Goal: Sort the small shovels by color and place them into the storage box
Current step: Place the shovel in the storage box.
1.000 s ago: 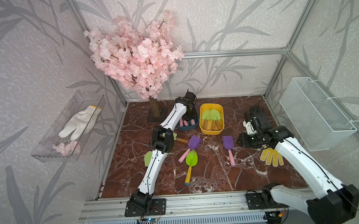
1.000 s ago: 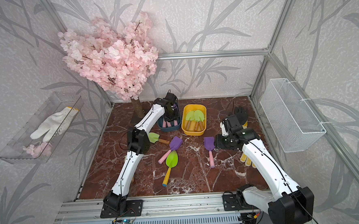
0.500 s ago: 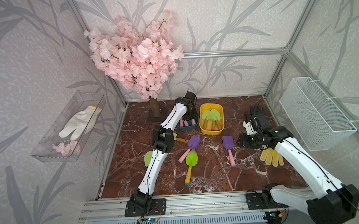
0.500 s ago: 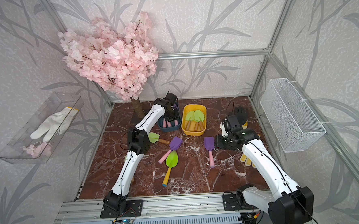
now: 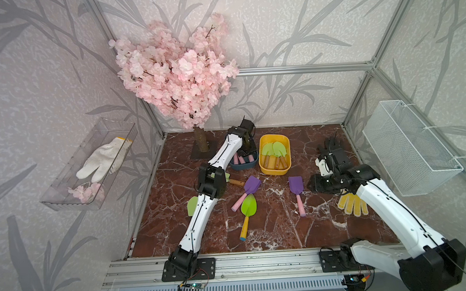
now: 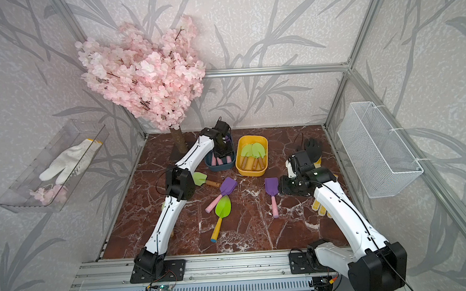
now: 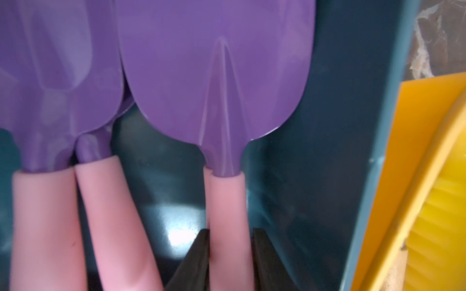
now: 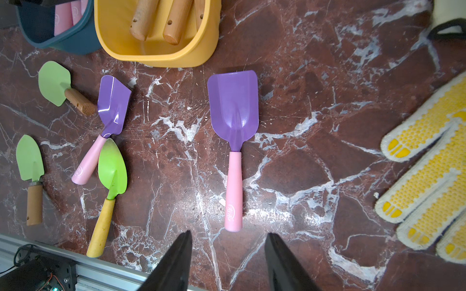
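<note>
Purple shovel [image 7: 214,75] in blue box [image 7: 327,126] | left fingers [image 7: 196,257] pinch its pink handle, seen only from wrist | right fingers [image 8: 176,259] spread

Robot test cell — aluminium frame [image 5: 304,69]

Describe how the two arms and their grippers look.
The left arm and right arm have smooth white shells, bulky black joints and a thin black cable along each link. The left gripper and right gripper are plain black, tapering to wedges.
</note>
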`<state>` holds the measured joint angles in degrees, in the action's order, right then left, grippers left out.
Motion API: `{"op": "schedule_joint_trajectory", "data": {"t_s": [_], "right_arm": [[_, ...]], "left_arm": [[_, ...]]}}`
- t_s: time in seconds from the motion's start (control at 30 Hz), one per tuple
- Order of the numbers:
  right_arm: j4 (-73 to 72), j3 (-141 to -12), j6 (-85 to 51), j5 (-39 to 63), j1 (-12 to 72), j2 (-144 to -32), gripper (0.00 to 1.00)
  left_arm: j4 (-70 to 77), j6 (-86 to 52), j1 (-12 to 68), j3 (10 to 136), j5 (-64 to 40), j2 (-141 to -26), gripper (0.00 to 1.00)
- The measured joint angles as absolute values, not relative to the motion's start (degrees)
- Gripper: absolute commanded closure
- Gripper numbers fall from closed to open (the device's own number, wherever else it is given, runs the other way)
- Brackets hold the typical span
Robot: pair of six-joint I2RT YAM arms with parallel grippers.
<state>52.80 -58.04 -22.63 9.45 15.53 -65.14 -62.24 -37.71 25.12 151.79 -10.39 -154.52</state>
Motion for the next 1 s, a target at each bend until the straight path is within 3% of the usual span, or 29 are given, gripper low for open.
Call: {"op": "schedule_joint_trajectory", "data": {"t_s": [1.0], "right_arm": [[52.8,-58.0,-22.6,9.0,15.5,-65.2,0.48]], "left_arm": [[-62.6,-36.5,25.5,151.8,-10.4,-154.5,0.58]]}}
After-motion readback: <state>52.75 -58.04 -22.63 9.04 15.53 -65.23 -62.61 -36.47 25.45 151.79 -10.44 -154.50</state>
